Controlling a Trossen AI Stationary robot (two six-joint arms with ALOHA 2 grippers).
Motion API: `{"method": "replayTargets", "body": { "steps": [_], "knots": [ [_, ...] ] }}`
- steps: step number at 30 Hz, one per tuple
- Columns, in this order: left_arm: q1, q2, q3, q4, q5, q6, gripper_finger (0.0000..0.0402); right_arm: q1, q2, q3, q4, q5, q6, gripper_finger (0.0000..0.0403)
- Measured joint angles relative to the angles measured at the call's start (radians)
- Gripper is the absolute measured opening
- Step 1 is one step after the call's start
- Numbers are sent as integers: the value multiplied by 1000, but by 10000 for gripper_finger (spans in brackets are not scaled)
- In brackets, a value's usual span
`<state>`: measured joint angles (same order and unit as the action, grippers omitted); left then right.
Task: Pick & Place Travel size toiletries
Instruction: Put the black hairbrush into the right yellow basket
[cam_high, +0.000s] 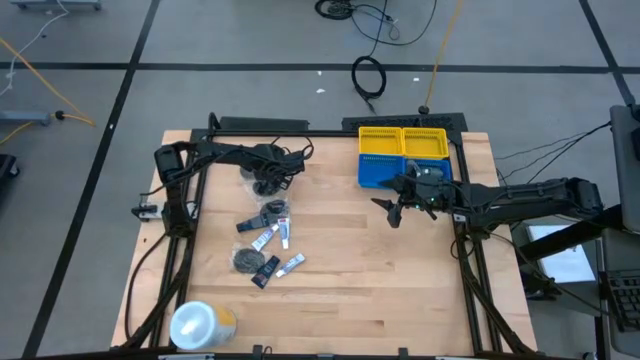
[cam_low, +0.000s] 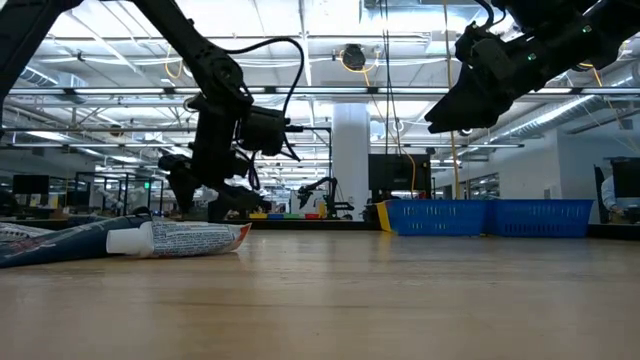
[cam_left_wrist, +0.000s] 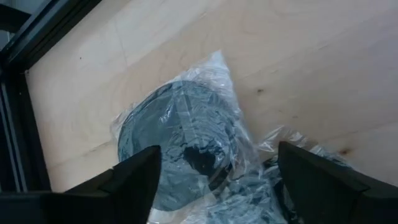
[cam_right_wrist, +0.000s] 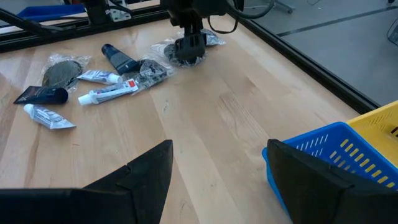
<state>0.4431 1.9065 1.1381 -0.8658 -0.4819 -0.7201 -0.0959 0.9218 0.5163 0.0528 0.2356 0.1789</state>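
A: Which step is this?

B: I'd call it the start of a pick. The left gripper (cam_left_wrist: 214, 180) hangs over a dark round flat piece (cam_left_wrist: 180, 140) sealed in a crinkly clear bag, near the desk's (cam_high: 350, 270) far edge, toward the far left corner. Its fingers are spread, one on each side of the bag, with nothing pinched yet.

A: And the other arm?

B: The right gripper (cam_high: 392, 207) waits above the desk just in front of the blue bin (cam_high: 380, 170), spread wide and empty. A yellow bin (cam_high: 402, 141) sits right behind the blue one at the far edge.

A: Where are the rest of the toiletries?

B: Scattered in a loose group on the left half, nearer the middle: small white tubes (cam_right_wrist: 107, 93) with printed labels, two dark navy tubes (cam_right_wrist: 119, 59), and another dark disc (cam_high: 245, 260). A large white-and-yellow roll (cam_high: 200, 324) lies at the near left corner, apart from them.

A: What does the next move call for?

B: Lowering until the fingers straddle the disc, then closing on it. The disc is flat and low, so there is little edge to catch, and the film looks slippery and loose. The fingers may grab only plastic, which could still lift it but let it swing. A second bagged piece lies touching it, so it might drag along. After that comes the carry across to the bins.
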Motion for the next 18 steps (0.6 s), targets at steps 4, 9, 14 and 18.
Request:
{"method": "replayTargets", "body": {
  "steps": [4, 9, 14, 18],
  "knots": [
    [0, 3, -1, 0, 11, 3, 220, 0, 0, 0, 0, 0, 0, 251],
    [2, 6, -4, -3, 34, 22, 76, 0, 0, 0, 0, 0, 0, 251],
    [1, 7, -5, -10, 38, 42, 11, 0, 0, 0, 0, 0, 0, 251],
    [-4, 2, -5, -30, 36, 67, 2, 0, 0, 0, 0, 0, 0, 251]
  ]
}}
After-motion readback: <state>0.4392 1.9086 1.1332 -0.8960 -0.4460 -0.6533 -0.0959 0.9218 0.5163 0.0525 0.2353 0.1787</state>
